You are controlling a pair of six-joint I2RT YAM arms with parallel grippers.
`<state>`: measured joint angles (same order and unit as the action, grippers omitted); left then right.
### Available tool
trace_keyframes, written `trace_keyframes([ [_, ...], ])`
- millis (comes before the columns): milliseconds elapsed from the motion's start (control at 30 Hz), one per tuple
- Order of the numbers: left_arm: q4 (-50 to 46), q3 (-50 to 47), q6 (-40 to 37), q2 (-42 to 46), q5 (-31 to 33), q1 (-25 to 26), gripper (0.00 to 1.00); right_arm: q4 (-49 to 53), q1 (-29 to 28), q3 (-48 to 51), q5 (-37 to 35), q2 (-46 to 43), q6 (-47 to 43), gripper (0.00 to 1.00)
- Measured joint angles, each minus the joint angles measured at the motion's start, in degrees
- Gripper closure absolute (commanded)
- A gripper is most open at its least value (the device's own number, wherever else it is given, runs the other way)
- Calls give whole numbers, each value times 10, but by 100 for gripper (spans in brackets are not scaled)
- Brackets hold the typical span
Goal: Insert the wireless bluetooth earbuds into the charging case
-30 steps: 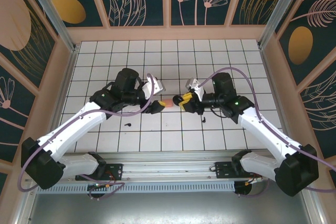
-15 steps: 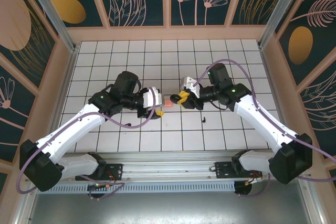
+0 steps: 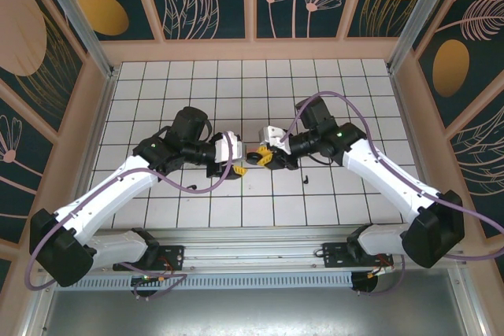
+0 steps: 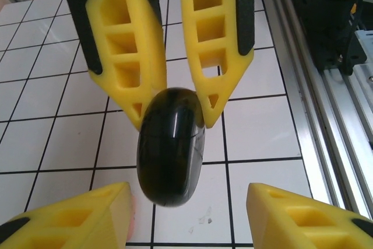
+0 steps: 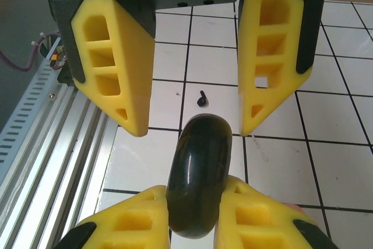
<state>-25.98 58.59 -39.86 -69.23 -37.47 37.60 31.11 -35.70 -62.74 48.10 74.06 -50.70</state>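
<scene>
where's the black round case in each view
top external: black round case at picture centre, mid-table
left wrist: case at centre, clamped by the right end effector above
right wrist: case lower centre, in the same grip
shared landmark: aluminium rail along the near edge

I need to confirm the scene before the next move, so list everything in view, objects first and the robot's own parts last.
charging case: one, glossy black, at table centre, standing on edge between the right gripper fingers
earbuds: two seen, black, lying on tiles; one on the right arm's side, another on the left arm's side
table: one, white tiles with dark grid
left gripper: one, yellow fingers, open on either side of the case
right gripper: one, yellow fingers, shut on the case
</scene>
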Motion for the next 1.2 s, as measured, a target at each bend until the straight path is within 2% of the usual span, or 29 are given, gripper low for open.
trace_keyframes([
  [533,5,-1,11,-6,-21,-4,81,3,-12,-5,11,13,-2,83],
  [633,19,-7,24,-6,-31,-5,86,-4,-9,5,10,1,2,78],
  [733,61,-28,52,-3,-44,-5,86,-28,3,28,13,-24,20,60],
  [833,109,-75,97,6,-51,-3,87,-89,27,66,29,-67,56,50],
  [1033,308,-199,250,31,-86,-1,88,-273,82,218,76,-186,189,42],
  [1200,459,-242,356,32,-103,-1,87,-391,83,288,96,-213,292,39],
])
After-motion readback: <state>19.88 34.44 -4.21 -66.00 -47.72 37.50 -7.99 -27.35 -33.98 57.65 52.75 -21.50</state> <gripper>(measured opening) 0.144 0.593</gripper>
